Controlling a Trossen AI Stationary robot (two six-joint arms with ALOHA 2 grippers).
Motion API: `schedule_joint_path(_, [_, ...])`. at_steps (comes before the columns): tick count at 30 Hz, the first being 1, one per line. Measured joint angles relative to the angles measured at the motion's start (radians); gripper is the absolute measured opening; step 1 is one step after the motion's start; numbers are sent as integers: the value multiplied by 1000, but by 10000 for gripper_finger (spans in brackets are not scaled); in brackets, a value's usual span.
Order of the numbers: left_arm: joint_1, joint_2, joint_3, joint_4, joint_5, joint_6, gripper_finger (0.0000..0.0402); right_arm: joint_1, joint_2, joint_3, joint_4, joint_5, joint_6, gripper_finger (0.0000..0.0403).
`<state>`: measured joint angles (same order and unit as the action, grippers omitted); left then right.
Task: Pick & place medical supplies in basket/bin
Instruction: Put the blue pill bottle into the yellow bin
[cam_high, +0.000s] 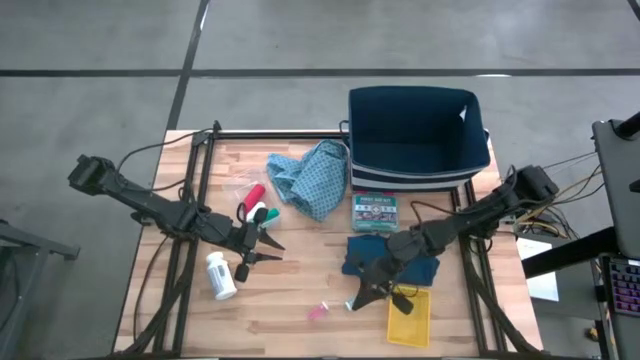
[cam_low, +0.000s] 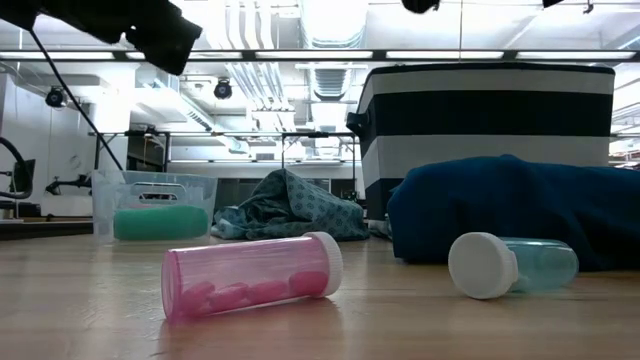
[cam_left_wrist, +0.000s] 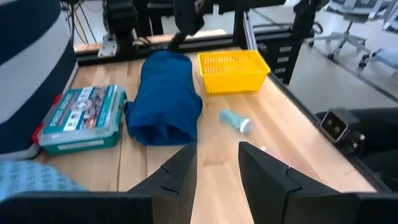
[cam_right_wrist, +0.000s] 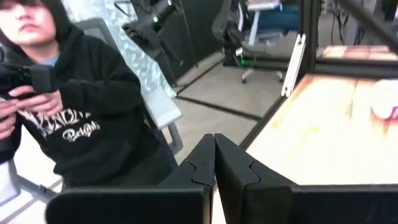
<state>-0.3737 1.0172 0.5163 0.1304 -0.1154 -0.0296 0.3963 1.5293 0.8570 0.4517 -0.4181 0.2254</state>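
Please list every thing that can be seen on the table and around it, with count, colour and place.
Bin: one, dark blue with white stripe, far side of table.
Patterned cloth: one, light blue, left of the bin.
Kit box: one, teal, in front of the bin.
Folded cloth: one, dark blue, near the kit box.
Yellow basket: one, near edge, right.
White pill bottle: one, lying near the left gripper.
Small cylinders: red, green and white, beside the patterned cloth.
Pink vial: one, near edge.
Pale blue vial: one, white cap, near edge.
Person: one, black hoodie, beyond the table.
Left gripper: open, by the pill bottle.
Right gripper: shut, by the folded cloth.
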Motion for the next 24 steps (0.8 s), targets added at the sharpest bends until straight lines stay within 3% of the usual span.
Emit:
schedule_joint_path(13, [0, 0, -1, -71, 0, 3, 120, 17, 17, 22, -50, 62, -1, 8])
schedule_joint_path(21, [0, 0, -1, -80, 0, 3, 120, 13, 60, 23, -61, 319, 0, 8])
schedule_joint_path(24, [0, 0, -1, -80, 0, 3, 120, 13, 59, 22, -87, 358, -1, 8])
